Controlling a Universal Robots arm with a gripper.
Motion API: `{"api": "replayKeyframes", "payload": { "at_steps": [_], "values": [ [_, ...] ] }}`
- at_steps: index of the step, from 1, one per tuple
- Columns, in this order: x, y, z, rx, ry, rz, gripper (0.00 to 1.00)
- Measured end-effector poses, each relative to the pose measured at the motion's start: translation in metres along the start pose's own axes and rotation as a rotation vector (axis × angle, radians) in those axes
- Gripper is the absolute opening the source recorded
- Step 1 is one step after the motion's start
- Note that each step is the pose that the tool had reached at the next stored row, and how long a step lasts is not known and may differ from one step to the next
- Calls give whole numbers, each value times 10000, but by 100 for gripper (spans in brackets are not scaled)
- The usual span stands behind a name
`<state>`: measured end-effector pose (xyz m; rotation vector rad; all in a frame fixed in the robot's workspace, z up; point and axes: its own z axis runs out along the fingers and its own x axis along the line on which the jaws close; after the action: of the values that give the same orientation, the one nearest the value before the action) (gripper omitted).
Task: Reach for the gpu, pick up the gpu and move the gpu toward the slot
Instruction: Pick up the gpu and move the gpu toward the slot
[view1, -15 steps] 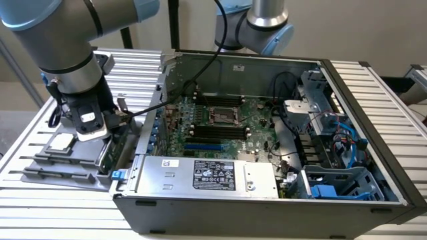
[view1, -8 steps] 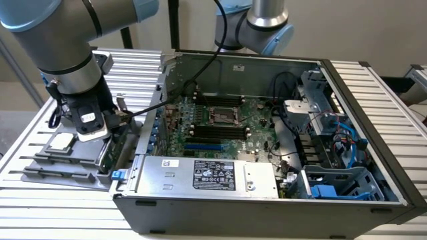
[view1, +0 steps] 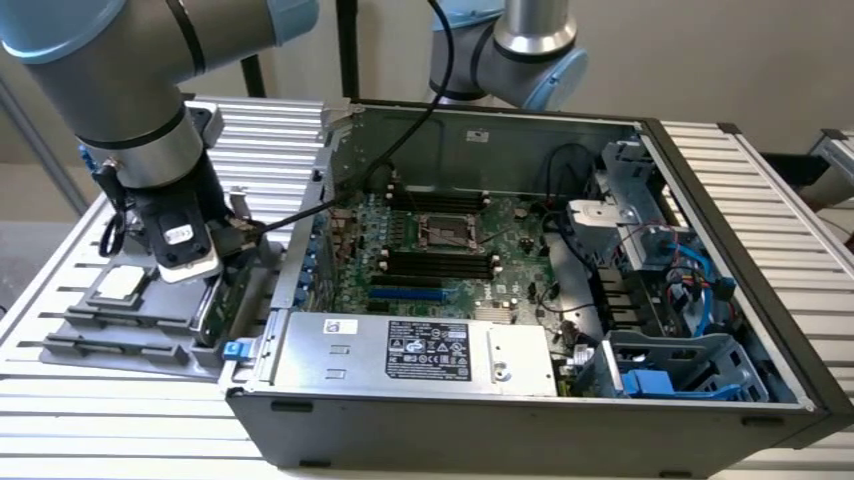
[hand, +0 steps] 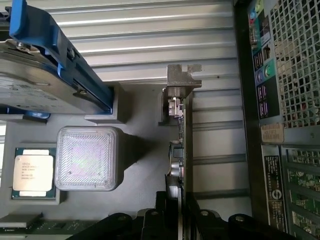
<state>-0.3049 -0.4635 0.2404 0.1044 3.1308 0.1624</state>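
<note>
Green card: the gpu (hand: 182, 145) stands on its long edge in a slot of a grey tray (hand: 145, 165). The wrist view sees it edge-on.
Silver end: the card's metal bracket (hand: 181, 80) is at the end farthest from the gripper.
Gripper: the gripper (view1: 214, 275) hangs low over the tray at the exterior view's left, outside the computer case (view1: 534, 420). In the wrist view it sits astride the card's upper edge.
Claw state: it is clamped on the card.
Arm: a grey and pale blue arm (view1: 127, 110) comes down from the top of the exterior view.
Tray neighbours: a square silver processor chip (hand: 33, 172) lies flat in its own recess. A pale ribbed square block (hand: 87, 159) sits between the chip and the card. A silver hard drive (hand: 35, 85) with blue side rails lies nearby.
Case: it is open on top and shows a green motherboard (view1: 441, 250) and a silver power supply (view1: 414, 350) with a black label.
Surface: the tray and the case rest on a slatted metal table (view1: 107, 430).
</note>
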Motion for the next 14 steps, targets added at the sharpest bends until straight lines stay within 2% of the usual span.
{"api": "replayKeyframes", "payload": {
  "at_steps": [6,14],
  "values": [
    [0,3,-31,-4,14,-83,26],
    [0,30,-288,-22,16,-96,26]
  ]
}}
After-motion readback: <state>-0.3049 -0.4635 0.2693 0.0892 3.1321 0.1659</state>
